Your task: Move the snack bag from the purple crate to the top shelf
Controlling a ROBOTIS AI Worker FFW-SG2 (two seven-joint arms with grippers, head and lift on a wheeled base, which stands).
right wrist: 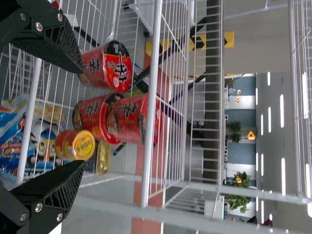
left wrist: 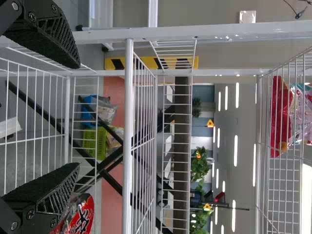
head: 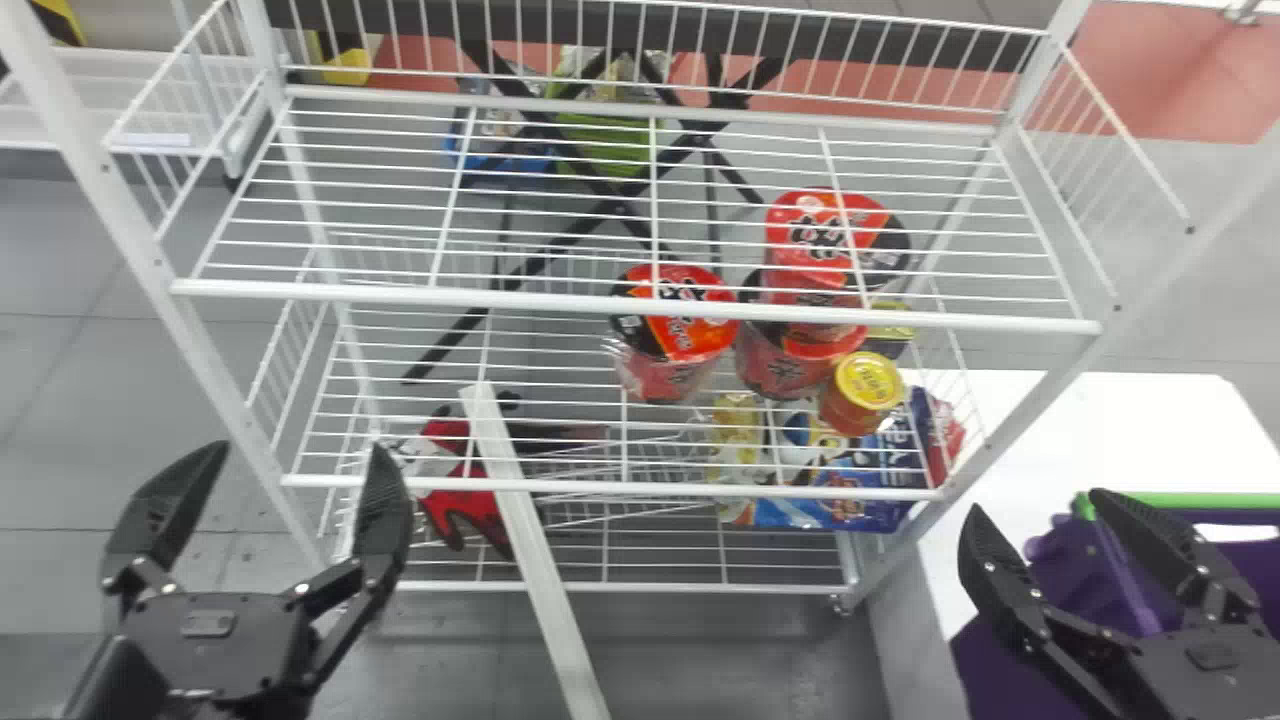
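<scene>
1. Nearest the camera are the robot's two black grippers; the left gripper (head: pixel 300 450) has its flat fingers spread, nothing between them, before the left front corner of the white wire rack (head: pixel 640 303).
2. The right gripper (head: pixel 1035 505) is likewise open and empty; it hangs over the purple plastic crate with a green rim (head: pixel 1250 499), by the near left edge of the white table (head: pixel 1130 430).
3. As for the snack bag, a glossy red bag (left wrist: pixel 280 117) lies on the top shelf (left wrist: pixel 259 170), behind its wires; this may be the bag meant, yet whether it came from the crate cannot be told; what the crate holds cannot be made out either.
4. On a level lower down stand red noodle cups (head: pixel 800 350), towards the right end, beside a small yellow-lidded can (head: pixel 865 390); they look to have no part in the job.
5. Progress hangs on that red bag: if it is the one, the placing is done and only drawing the arms clear is left; if not, grasp, lift and placing all remain, and the upper shelf's front edge could snag a soft bag.
</scene>
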